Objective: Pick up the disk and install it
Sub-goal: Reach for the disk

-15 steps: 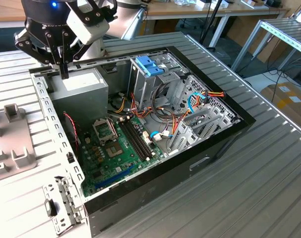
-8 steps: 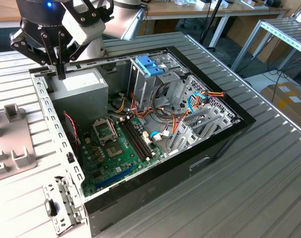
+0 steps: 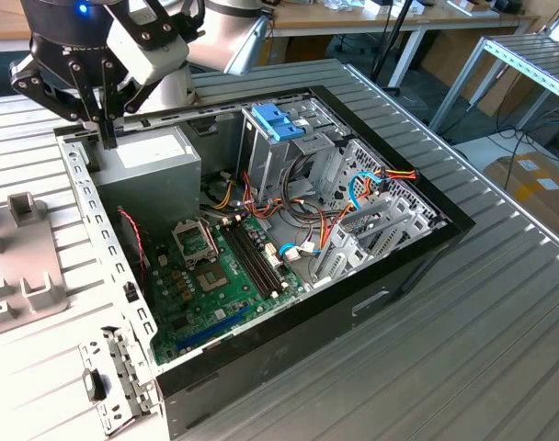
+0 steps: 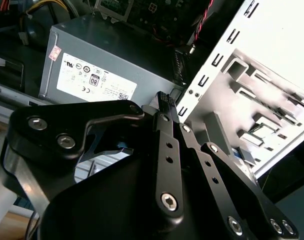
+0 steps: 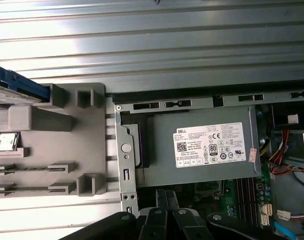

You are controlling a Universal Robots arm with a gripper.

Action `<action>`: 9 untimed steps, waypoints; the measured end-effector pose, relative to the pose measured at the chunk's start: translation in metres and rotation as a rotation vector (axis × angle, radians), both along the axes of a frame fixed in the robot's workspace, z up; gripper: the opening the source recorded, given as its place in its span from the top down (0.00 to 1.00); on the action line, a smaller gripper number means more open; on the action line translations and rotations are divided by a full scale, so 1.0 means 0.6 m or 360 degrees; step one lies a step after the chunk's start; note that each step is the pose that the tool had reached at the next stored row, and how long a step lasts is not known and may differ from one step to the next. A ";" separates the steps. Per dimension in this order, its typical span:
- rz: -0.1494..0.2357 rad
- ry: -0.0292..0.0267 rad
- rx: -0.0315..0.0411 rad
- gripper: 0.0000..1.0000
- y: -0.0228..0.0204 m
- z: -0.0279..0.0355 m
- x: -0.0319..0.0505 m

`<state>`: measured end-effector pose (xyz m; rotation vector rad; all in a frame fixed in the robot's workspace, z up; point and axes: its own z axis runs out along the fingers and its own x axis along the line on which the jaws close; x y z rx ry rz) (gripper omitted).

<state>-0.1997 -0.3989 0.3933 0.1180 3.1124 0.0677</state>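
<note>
The disk lies at the edge of the first wrist view, a bright blue rail along a flat body, resting on a grey moulded fixture beside the open computer case. My black gripper hangs over the case's back corner on the exterior view's left, above the rim next to the power supply. Its two fingers press together with nothing between them, as in both wrist views. The gripper is apart from the disk.
The open case holds a motherboard, cables and a drive cage topped by a light-blue clip. The perforated case flange runs below the gripper. The grey fixture lies outside the case, on the ribbed metal table.
</note>
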 end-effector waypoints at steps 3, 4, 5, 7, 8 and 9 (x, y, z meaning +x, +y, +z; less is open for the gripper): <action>0.0000 0.00000 0.0000 0.89 0.0000 0.000 -0.003; 0.0000 0.00001 0.0000 0.89 0.0000 0.000 -0.004; 0.0000 0.00001 0.0000 0.89 0.0000 0.000 -0.005; 0.0000 0.00001 0.0000 0.89 0.0000 0.000 -0.007; 0.0000 0.00001 0.0000 0.89 0.0000 0.000 -0.007; 0.0000 0.00001 0.0000 0.89 0.0000 0.000 -0.009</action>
